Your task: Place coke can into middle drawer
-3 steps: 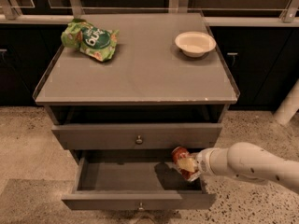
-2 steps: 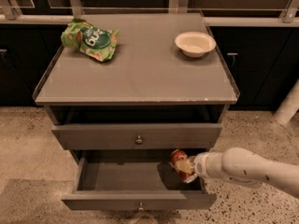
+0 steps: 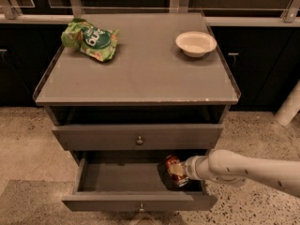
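While the gripper, reaching in from the right, clasps the can tilted over the right end of the open drawer, its light, smooth, thin wall likely dents or slips, so a gentle mid-body hold seems safest.

coke can: red with a pale label patch, silvery end
gripper: light grey, clasping the coke can over the open middle drawer
arm: off-white
middle drawer: dark grey, 1 metallic knob
upper drawer front: same dark grey
surface: plain grey
snack bag: green, white lettering
bowl: cream
floor: beige, dark speckles
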`<state>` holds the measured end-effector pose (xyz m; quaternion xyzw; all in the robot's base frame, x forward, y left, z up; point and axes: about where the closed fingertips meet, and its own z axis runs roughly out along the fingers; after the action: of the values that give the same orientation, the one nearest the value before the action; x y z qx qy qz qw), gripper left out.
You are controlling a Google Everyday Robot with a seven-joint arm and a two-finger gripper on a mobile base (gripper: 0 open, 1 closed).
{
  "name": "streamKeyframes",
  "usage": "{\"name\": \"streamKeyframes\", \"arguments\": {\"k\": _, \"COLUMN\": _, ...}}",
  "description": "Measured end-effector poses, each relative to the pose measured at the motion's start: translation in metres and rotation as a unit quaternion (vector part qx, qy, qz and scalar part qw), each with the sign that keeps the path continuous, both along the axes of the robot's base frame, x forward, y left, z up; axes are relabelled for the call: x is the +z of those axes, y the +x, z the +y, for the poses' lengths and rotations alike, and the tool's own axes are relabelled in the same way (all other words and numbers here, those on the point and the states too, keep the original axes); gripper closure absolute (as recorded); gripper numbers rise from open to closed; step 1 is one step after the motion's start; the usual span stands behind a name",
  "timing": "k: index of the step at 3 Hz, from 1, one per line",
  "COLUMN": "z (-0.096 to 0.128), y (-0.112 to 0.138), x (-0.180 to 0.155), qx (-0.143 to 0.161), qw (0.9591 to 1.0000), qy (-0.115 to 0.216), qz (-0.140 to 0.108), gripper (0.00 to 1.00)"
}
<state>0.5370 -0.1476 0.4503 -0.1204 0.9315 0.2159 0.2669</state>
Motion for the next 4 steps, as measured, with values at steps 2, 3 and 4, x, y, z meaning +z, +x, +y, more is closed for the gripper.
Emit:
{"name": "streamKeyframes", "arguments": {"k": 2, "z": 0.0020, "y": -0.0002, "x": -0.0028, "qx": 0.002, "qw": 1.0000, "qy": 0.000, "qz": 0.002, "gripper": 0.59}}
{"name": "streamKeyframes", "arguments": {"k": 3, "z": 0.0021, "y": -0.0002, "x": -0.0028, "qx": 0.002, "qw": 1.0000, "qy": 0.000, "qz": 0.002, "gripper": 0.34}}
{"name": "streamKeyframes", "arguments": {"k": 4, "z": 0.0021, "y": -0.0002, "x": -0.0028, "qx": 0.002, "qw": 1.0000, "qy": 0.000, "qz": 0.002, "gripper": 0.10}}
